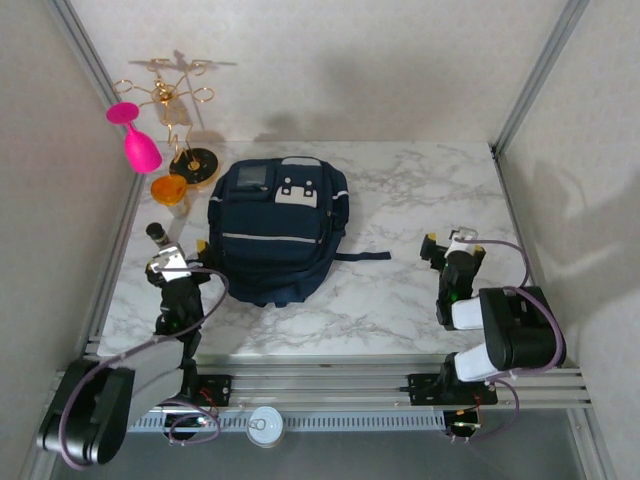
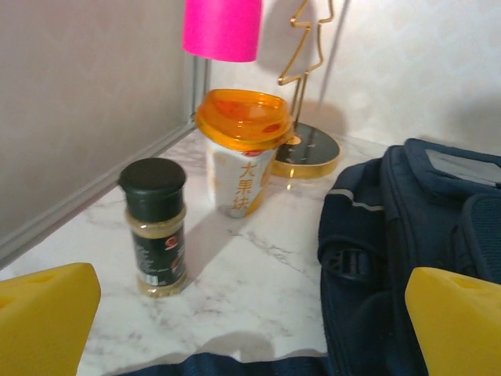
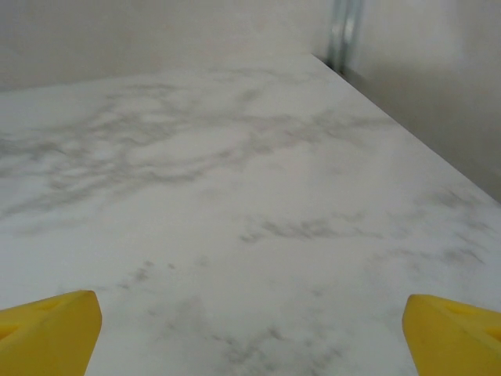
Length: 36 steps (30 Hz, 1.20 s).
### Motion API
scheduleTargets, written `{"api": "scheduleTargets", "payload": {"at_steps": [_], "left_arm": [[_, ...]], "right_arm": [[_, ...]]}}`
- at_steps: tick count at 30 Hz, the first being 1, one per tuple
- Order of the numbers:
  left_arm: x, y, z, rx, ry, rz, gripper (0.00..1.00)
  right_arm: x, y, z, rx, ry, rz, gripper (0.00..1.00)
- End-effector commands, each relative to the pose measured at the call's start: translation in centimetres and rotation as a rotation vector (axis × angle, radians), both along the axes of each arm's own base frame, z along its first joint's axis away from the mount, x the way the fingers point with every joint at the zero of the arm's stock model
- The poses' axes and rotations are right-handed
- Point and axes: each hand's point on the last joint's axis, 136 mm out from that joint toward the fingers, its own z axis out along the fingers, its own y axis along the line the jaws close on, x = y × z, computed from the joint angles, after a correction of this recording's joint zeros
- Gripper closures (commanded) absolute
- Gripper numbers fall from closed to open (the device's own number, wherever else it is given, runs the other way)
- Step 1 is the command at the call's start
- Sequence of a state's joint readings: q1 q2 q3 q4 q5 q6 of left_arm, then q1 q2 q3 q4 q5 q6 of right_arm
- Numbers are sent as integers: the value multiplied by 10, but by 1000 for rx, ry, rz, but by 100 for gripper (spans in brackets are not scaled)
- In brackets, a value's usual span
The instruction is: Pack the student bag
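The student bag (image 1: 278,228), navy blue with pale grey stripes and a grey patch, lies flat on the marble table left of centre. My left gripper (image 1: 178,252) hovers just left of the bag's near corner, open and empty. In the left wrist view its yellow fingertips (image 2: 47,313) stand wide apart, with the bag's side (image 2: 391,235) at the right. Over bare marble at the right of the table, well clear of the bag, my right gripper (image 1: 452,240) is open with nothing between its yellow fingertips (image 3: 454,329).
A dark-capped spice jar (image 2: 156,227) stands close ahead of the left gripper. Behind it are a cup with an orange lid (image 2: 241,157), a pink glass (image 1: 140,140) and a gold wire stand (image 1: 180,100). A bag strap (image 1: 362,256) trails right.
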State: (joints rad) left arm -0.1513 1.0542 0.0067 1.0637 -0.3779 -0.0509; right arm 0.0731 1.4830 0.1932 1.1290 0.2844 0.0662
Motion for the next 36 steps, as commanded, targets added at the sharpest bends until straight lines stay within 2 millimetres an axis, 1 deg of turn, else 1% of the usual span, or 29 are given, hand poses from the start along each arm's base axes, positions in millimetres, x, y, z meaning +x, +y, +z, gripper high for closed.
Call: {"api": "scheduleTargets", "payload": {"at_steps": [1, 3, 6, 7, 8, 10, 13, 14, 19, 23, 36], "left_arm": [[15, -25, 23, 34, -102, -154, 1], [25, -31, 20, 51, -71, -182, 1], [33, -34, 18, 87, -47, -196, 1], [37, -34, 17, 85, -41, -193, 1], [43, -36, 17, 82, -34, -198, 1], [55, -39, 11, 80, 12, -209, 1], [63, -40, 7, 48, 3, -211, 1], [67, -40, 2, 51, 20, -213, 1], [70, -29, -4, 25, 19, -156, 1], [80, -19, -12, -25, 49, -147, 1], [80, -19, -12, -26, 52, -150, 1]], "right_arm": [[12, 17, 33, -28, -140, 125, 1], [13, 17, 30, -23, -133, 133, 1], [14, 16, 26, -13, -124, 137, 1], [14, 16, 28, -13, -137, 136, 1], [15, 16, 26, -9, -124, 137, 1], [15, 14, 26, -3, -128, 133, 1], [15, 13, 27, -5, -130, 128, 1], [15, 13, 26, -4, -126, 129, 1], [15, 13, 26, -4, -126, 130, 1], [15, 13, 26, -4, -127, 130, 1], [16, 14, 26, -3, -124, 133, 1]]}}
